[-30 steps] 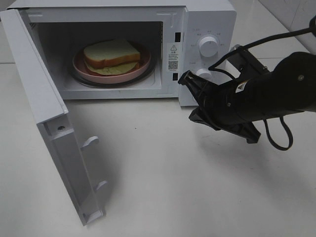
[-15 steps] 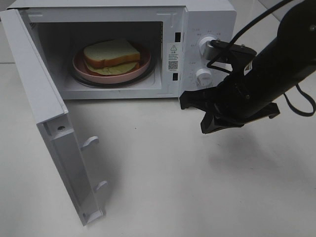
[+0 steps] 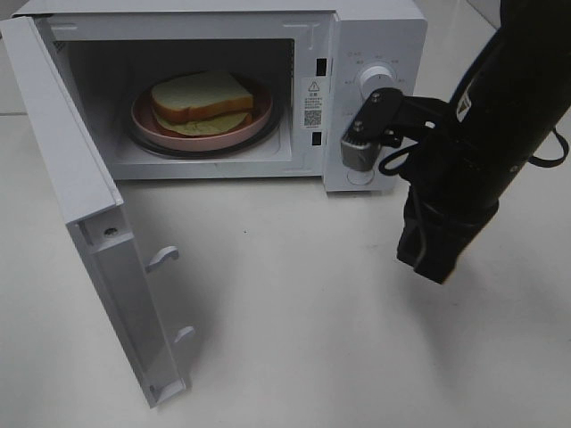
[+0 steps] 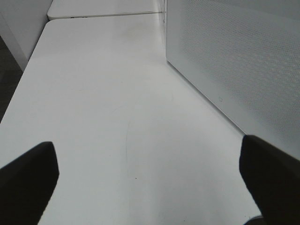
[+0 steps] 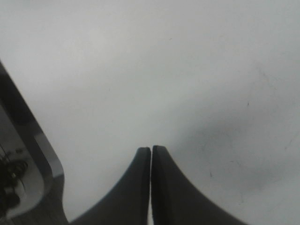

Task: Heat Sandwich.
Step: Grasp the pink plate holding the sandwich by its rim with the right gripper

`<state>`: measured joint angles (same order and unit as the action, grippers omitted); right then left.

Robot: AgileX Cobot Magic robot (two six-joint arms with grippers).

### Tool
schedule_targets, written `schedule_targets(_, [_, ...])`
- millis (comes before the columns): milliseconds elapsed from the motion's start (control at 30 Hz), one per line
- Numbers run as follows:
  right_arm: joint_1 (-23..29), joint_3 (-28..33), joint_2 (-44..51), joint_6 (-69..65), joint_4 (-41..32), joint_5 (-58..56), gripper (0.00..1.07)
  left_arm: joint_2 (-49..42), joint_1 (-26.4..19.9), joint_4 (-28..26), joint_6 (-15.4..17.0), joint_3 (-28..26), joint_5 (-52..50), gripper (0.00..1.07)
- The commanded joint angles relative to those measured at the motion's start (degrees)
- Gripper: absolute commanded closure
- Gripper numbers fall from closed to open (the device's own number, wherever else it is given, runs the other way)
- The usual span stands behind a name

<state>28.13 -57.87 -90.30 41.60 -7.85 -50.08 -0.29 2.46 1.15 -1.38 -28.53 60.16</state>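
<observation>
The sandwich (image 3: 201,98), white bread with a tan crust and a yellow-green layer, lies on a pink plate (image 3: 143,116) inside the white microwave (image 3: 375,36). The microwave door (image 3: 80,205) stands wide open at the left. My right gripper (image 3: 433,263) points down at the table in front of the control panel, to the right of the cavity. It is shut and empty, its fingers pressed together in the right wrist view (image 5: 151,154). My left gripper (image 4: 147,157) is open and empty over bare table, beside a perforated white microwave panel (image 4: 234,61). It does not show in the exterior view.
The upper knob (image 3: 375,82) shows on the control panel; the lower knob is hidden behind my right arm's wrist (image 3: 361,143). Cables (image 3: 544,156) hang from the right arm. White tabletop (image 3: 285,312) spreads in front of the microwave.
My right arm has swung from lying across the front of the control panel to pointing straight down. Its gripper moved right and toward the front of the table. The sandwich and the door have not moved.
</observation>
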Motion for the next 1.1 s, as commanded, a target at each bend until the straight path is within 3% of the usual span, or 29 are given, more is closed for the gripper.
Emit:
schedule_targets(33, [-0.2, -0.3, 0.7, 14.0, 0.5, -2.6, 1.04, -1.4, -0.1, -0.3, 0.2, 0.2, -0.7, 0.05])
schedule_targets(133, [-0.2, -0.5, 0.7, 25.6, 1.2, -2.8, 1.03, -1.4, -0.1, -0.3, 0.2, 0.2, -0.7, 0.05])
schedule_targets(267, [-0.1, -1.5, 0.7, 30.6, 5.4, -3.0, 1.02, -1.4, -0.1, -0.3, 0.2, 0.2, -0.7, 0.05])
schedule_targets(467, [0.1, -2.3, 0.7, 30.2, 12.3, -3.3, 0.95, -1.4, -0.1, -0.3, 0.2, 0.2, -0.7, 0.05])
schedule_targets(533, [0.1, -2.3, 0.7, 30.1, 13.5, -3.3, 0.89, -1.4, -0.1, -0.3, 0.2, 0.2, -0.7, 0.05])
schedule_targets(600, [0.1, -2.3, 0.7, 30.0, 13.6, -2.8, 0.74, -1.4, -0.1, -0.3, 0.2, 0.2, -0.7, 0.05])
schedule_targets(633, [0.1, -2.3, 0.7, 30.0, 13.6, -2.8, 0.74, -1.4, -0.1, -0.3, 0.2, 0.2, -0.7, 0.05])
schedule_targets(667, [0.1, -2.3, 0.7, 29.7, 13.6, -2.5, 0.67, -1.4, -0.1, -0.3, 0.2, 0.2, -0.7, 0.05])
schedule_targets(700, [0.1, -2.3, 0.7, 28.1, 13.4, -1.7, 0.51, -1.4, -0.1, -0.3, 0.2, 0.2, -0.7, 0.05])
schedule_targets(733, [0.1, -2.3, 0.7, 26.7, 13.3, -1.4, 0.43, -1.4, -0.1, -0.3, 0.2, 0.2, -0.7, 0.05])
schedule_targets(767, [0.1, -2.3, 0.7, 26.7, 13.3, -1.4, 0.43, -1.4, -0.1, -0.3, 0.2, 0.2, -0.7, 0.05])
schedule_targets(867, [1.2, -2.3, 0.7, 24.7, 13.6, -0.9, 0.16, -1.4, -0.1, -0.3, 0.2, 0.2, -0.7, 0.05])
schedule_targets(1000, [2.9, -2.3, 0.7, 23.8, 13.7, 1.0, 0.07, -1.4, -0.1, -0.3, 0.2, 0.2, -0.7, 0.05])
schedule_targets(1100, [3.6, -2.3, 0.7, 23.8, 13.9, 1.7, 0.07, -1.4, -0.1, -0.3, 0.2, 0.2, -0.7, 0.05])
